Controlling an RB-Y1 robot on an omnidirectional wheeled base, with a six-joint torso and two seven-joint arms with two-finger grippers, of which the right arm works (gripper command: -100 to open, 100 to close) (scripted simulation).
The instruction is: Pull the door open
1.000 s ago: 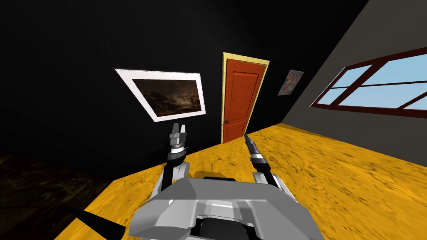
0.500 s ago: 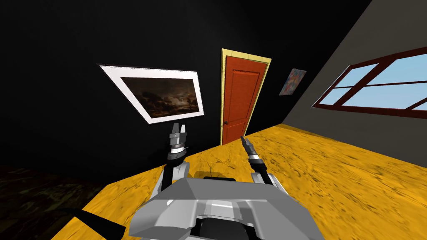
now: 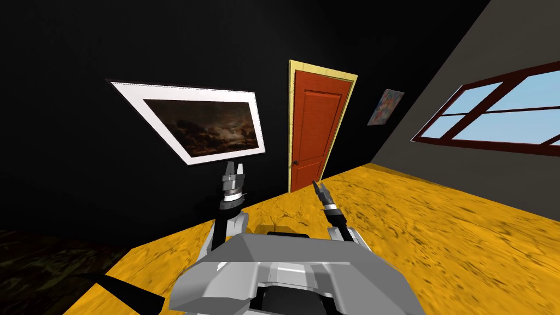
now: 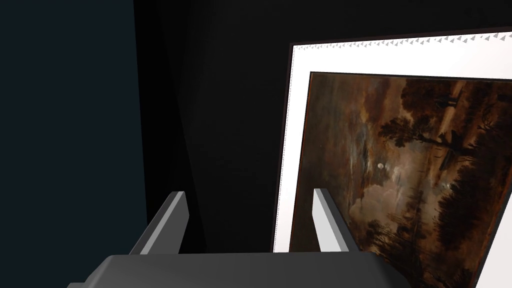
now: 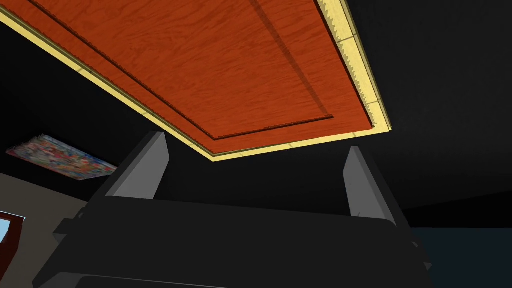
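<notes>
1. A black wall runs across the far side. A grey wall meets it on the right, and a yellow floor spreads below both.
2. A window with a dark red frame sits in the grey wall.
3. A painting with a white border hangs on the black wall, left of the door.
4. The door is orange-red and stands shut in a pale yellow frame. It is set in the black wall between the painting and a small colourful picture.
5. The right jaws hang low over the floor and point toward the door, well apart from it. Their fingers stand apart with nothing between them. Beyond their gap lie the door's upper panel and a corner of its frame.
6. The left jaws are raised in front of the painting, left of the door. Their fingers are also spread and empty.
7. A small dark knob sits at the door's left edge, well apart from both pairs of jaws.
</notes>
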